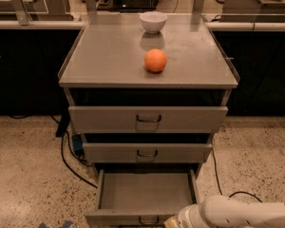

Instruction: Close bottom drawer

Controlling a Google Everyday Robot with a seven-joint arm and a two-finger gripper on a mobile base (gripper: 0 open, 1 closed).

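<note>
Grey bottom drawer (145, 194) open toward camera, front running left-right | tool (172, 221) at front edge, state unclear

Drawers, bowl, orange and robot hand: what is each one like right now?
Bottom drawer: pulled open, nothing visible inside.
Middle drawer: closed.
Top drawer: closed.
Orange: resting on the cabinet top.
Bowl: upright, behind the orange.
Gripper: low, by the bottom drawer's front edge.

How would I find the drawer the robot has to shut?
Find the grey metal cabinet with the round orange fruit on top. The bottom drawer sits lowest, with the white gripper at its front. Unlike the top drawer and middle drawer, it is pulled out, showing its tray.
</note>
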